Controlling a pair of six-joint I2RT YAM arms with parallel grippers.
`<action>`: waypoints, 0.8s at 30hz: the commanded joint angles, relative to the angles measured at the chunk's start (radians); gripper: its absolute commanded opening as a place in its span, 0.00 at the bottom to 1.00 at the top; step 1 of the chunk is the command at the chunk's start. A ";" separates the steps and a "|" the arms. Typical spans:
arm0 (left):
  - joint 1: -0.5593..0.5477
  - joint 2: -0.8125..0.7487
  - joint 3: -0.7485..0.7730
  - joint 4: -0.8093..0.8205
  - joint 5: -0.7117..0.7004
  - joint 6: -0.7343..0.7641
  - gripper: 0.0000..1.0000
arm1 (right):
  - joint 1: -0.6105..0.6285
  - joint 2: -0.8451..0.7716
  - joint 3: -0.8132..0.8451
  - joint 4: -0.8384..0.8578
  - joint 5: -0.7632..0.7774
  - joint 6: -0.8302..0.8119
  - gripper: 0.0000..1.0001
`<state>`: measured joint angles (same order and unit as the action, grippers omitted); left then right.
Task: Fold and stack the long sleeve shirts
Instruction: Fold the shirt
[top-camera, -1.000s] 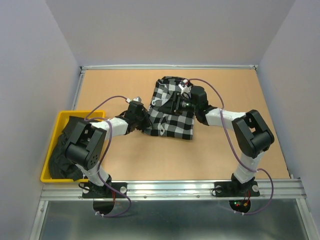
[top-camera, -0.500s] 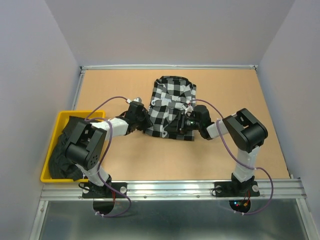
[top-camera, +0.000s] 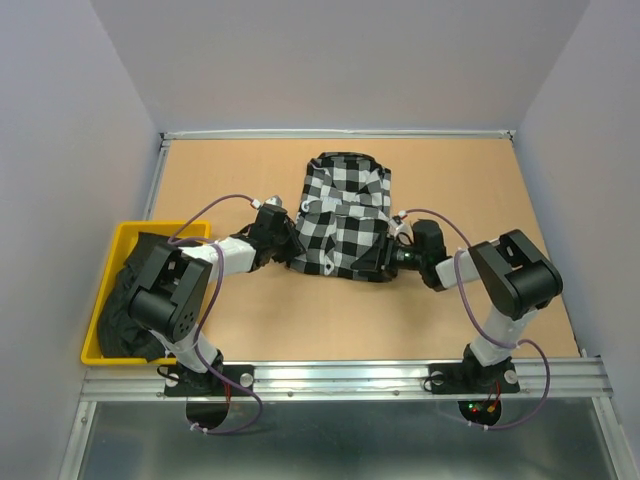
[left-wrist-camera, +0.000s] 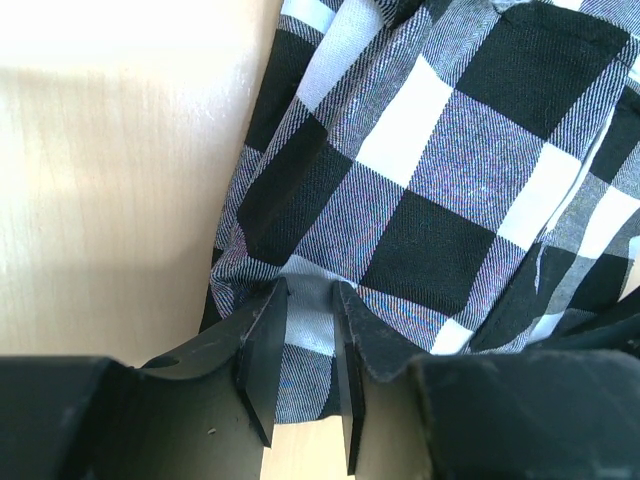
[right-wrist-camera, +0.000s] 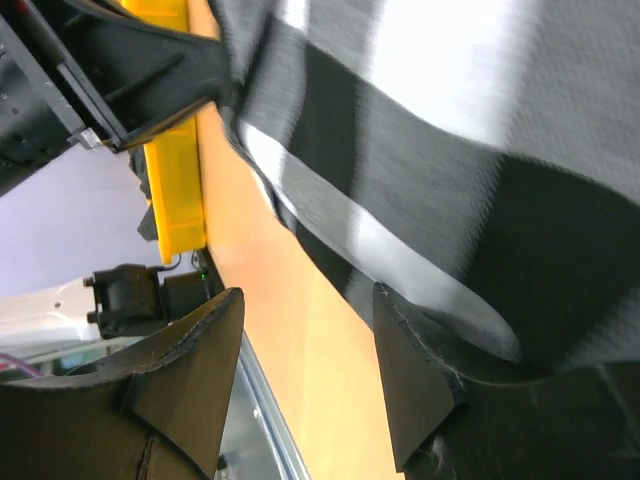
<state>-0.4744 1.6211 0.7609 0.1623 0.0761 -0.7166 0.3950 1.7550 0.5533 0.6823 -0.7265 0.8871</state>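
Observation:
The black-and-white check shirt (top-camera: 345, 212) lies partly folded in the middle of the table. My left gripper (top-camera: 287, 243) is at its near left edge. In the left wrist view the gripper (left-wrist-camera: 310, 305) is partly open, with the check cloth (left-wrist-camera: 430, 180) between its fingers. My right gripper (top-camera: 377, 262) is low at the shirt's near right corner. In the right wrist view it (right-wrist-camera: 308, 295) is open, with bare table between the fingers and the shirt's hem (right-wrist-camera: 400, 230) against the right finger. The plain black shirt (top-camera: 125, 300) lies bunched in the yellow bin.
The yellow bin (top-camera: 112, 232) stands at the near left edge of the table, and also shows in the right wrist view (right-wrist-camera: 175, 190). A metal rail (top-camera: 340, 375) runs along the near edge. Grey walls enclose the other three sides.
My right gripper has moved from the shirt's upper middle back to its near right corner, down at table level. The left gripper has stayed at the left edge.

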 joint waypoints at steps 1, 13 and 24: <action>0.005 -0.004 -0.040 -0.109 -0.033 0.013 0.37 | -0.092 0.011 -0.072 0.006 0.030 -0.053 0.60; 0.003 -0.085 -0.038 -0.145 -0.006 0.008 0.39 | -0.157 -0.126 -0.049 -0.047 0.004 -0.056 0.60; 0.006 -0.115 0.221 -0.181 -0.010 0.065 0.51 | -0.157 -0.069 0.309 -0.142 0.036 -0.062 0.60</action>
<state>-0.4736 1.4883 0.8612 -0.0208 0.0776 -0.6968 0.2424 1.6176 0.7479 0.5304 -0.7216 0.8337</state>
